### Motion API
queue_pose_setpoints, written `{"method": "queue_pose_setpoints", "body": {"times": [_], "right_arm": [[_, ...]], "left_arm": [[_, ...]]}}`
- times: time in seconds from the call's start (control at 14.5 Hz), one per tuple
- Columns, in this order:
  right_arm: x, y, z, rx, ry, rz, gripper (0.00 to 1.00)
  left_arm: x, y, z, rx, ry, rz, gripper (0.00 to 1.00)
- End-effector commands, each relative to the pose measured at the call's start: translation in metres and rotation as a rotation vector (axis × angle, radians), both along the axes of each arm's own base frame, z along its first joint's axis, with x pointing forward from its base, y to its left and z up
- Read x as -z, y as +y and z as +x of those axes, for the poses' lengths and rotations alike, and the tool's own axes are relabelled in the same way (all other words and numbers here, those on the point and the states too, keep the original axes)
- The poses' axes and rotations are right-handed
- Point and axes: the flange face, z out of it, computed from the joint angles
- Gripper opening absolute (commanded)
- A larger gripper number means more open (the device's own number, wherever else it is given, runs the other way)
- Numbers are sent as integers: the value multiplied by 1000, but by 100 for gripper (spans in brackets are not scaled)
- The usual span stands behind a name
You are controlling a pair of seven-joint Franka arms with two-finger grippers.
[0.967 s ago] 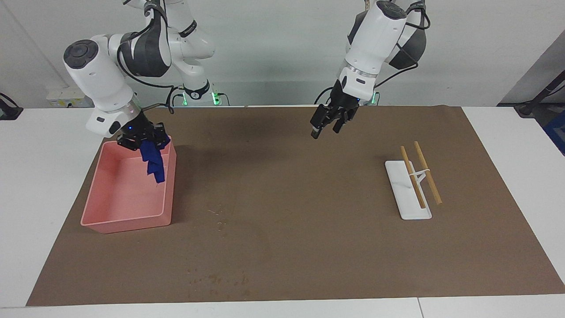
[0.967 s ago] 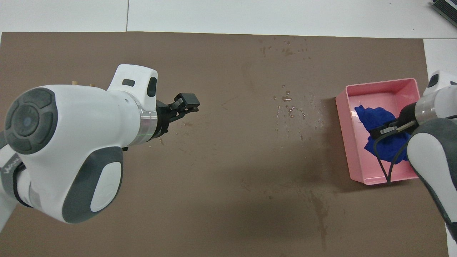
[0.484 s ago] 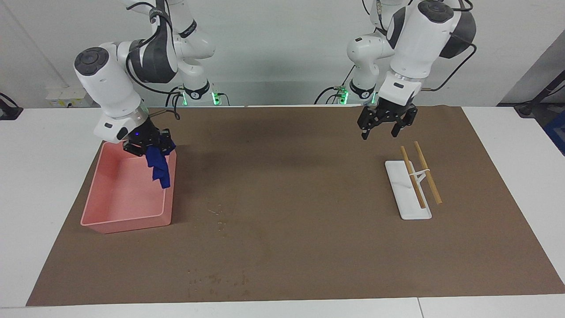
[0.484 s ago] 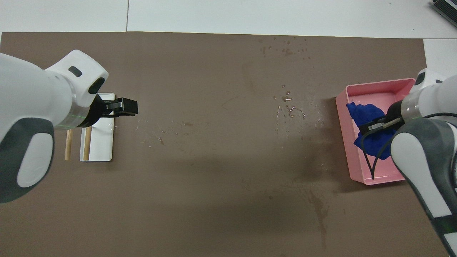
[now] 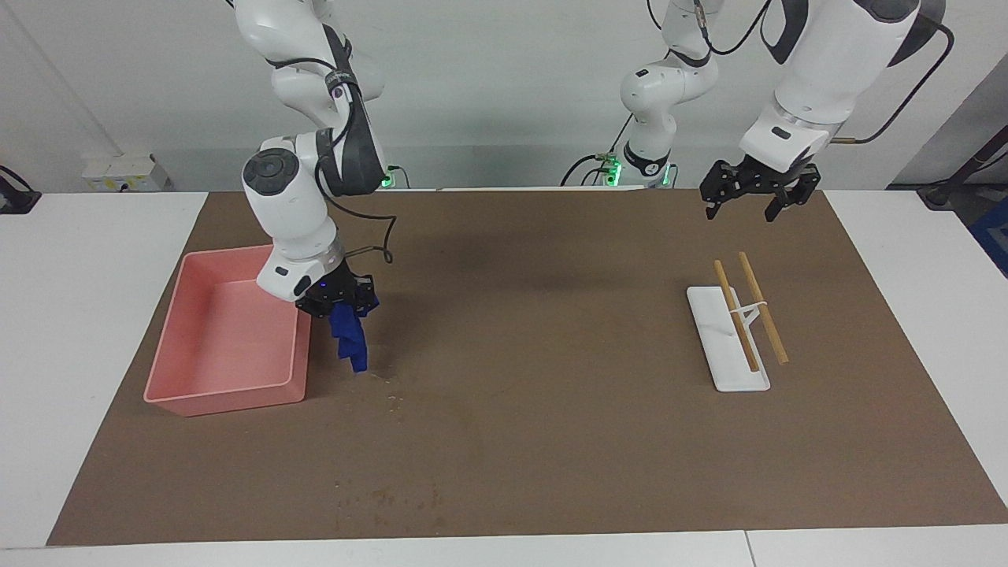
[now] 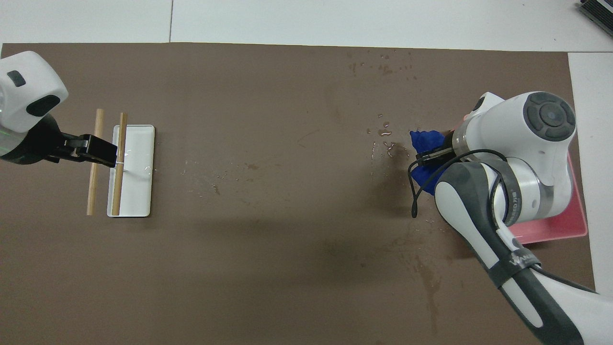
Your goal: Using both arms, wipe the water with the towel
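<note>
Carrying the towel (image 5: 349, 344) clenched in the right gripper (image 5: 339, 302); lowering flat onto the water (image 6: 389, 146) at nine o'clock of the tray (image 5: 169, 331). Keeping the left gripper (image 5: 750, 195) released, moving it aside.

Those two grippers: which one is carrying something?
The right gripper, beside the pink tray: a blue towel hangs from it. The left gripper is open and empty, up above the mat.
</note>
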Motion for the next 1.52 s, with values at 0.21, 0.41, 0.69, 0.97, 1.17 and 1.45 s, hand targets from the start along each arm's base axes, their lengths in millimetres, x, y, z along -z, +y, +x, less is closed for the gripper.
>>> {"method": "queue_pose_setpoints", "body": {"times": [0.21,0.41,0.69,0.97,1.17,1.45], "right_arm": [[51,6,29,34,-98,14,0],[81,23,35,55,-123,26,0],[101,63,73,87,-171,118,0],[117,76,105,82,-233,138,0],[105,95,126,60,-290,168,0],[90,101,145,25,-348,170,0]], "left_arm": [[-10,17,12,23,5,-9,100],[-11,13,11,32,3,-8,100],[-15,16,12,37,-21,13,100],[-16,19,9,42,-12,14,100],[-13,26,-13,61,28,20,100],[-5,26,-18,71,10,19,100]]}}
